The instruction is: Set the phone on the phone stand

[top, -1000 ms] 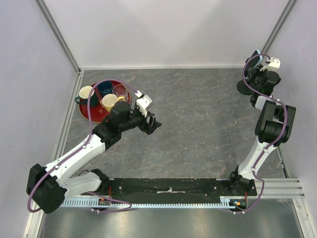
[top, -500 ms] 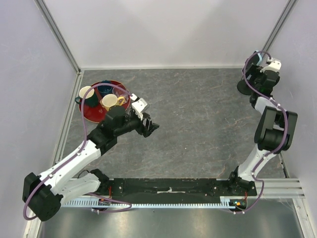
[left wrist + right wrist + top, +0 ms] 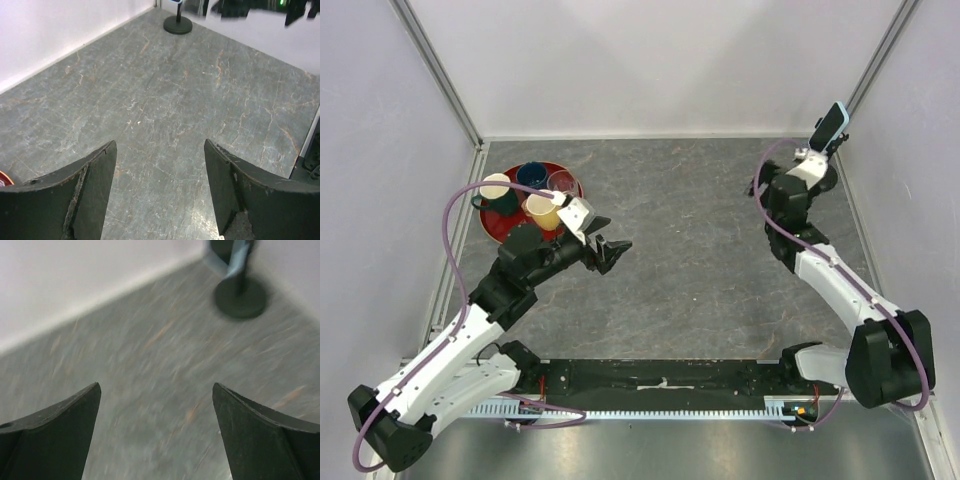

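At the far right corner of the surface, the phone sits up on the phone stand, with no fingers touching it. Right gripper: fingers spread wide, nothing between them, aimed left of the stand's base from nearby. Left gripper: fingers well apart, empty, over mid-surface.

Risks: the right arm is close, so a careless swing could clip the post and tip the stand. Can't tell how well the clamp seats the phone, so it might slide.

The phone's long axis stands steep and leaning, top end toward the far right corner. Its dark screen seems to face mid-surface.
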Motion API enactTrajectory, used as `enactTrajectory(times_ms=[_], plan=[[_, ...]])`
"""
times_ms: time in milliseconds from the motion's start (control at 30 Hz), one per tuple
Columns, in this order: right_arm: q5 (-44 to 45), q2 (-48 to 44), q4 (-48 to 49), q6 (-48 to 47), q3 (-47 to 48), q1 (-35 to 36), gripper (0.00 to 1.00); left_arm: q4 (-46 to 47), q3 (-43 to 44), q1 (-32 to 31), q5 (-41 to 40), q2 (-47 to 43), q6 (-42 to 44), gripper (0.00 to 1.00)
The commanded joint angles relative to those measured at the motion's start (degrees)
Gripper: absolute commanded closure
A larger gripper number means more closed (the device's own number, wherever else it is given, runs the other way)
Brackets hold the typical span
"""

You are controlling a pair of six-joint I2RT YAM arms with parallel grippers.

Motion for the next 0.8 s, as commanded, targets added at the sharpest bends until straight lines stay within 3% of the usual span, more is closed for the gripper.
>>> enactTrajectory(times_ms=[0,67,133,300,533,633,767], plan=[[-27.37,1.4,2.91,3.25,-6.33,5.13,0.02,0.22,1.58,0.39,-2.35,-2.27,-1.7,0.23],[-32.48,0.44,3.38,3.78,-8.87,8.74,0.02,-0.3,1.75,0.39,-2.96,-2.8,-2.23,0.23],[-30.33,-1.93,1.71,4.39,-10.2,15.24,0.02,-1.18,2.1,0.39,-3.49,-3.24,-2.67,0.23],[-21.19,-18.61,-9.97,6.85,-14.5,26.93,0.02,-0.74,1.84,0.39,-1.91,-4.91,-3.72,0.23],[-21.17,-44.35,-25.09,12.39,-20.67,27.74,0.02,0.05,1.23,0.22,0.29,-7.63,-5.92,0.23],[-22.22,-52.97,-28.61,13.09,-20.32,27.74,0.02,0.48,-0.26,0.21,3.0,-11.23,-11.35,0.22],[-21.88,-62.75,-29.85,13.45,-19.7,27.74,0.02,1.1,-4.22,0.21,4.34,-19.74,-22.49,0.09]])
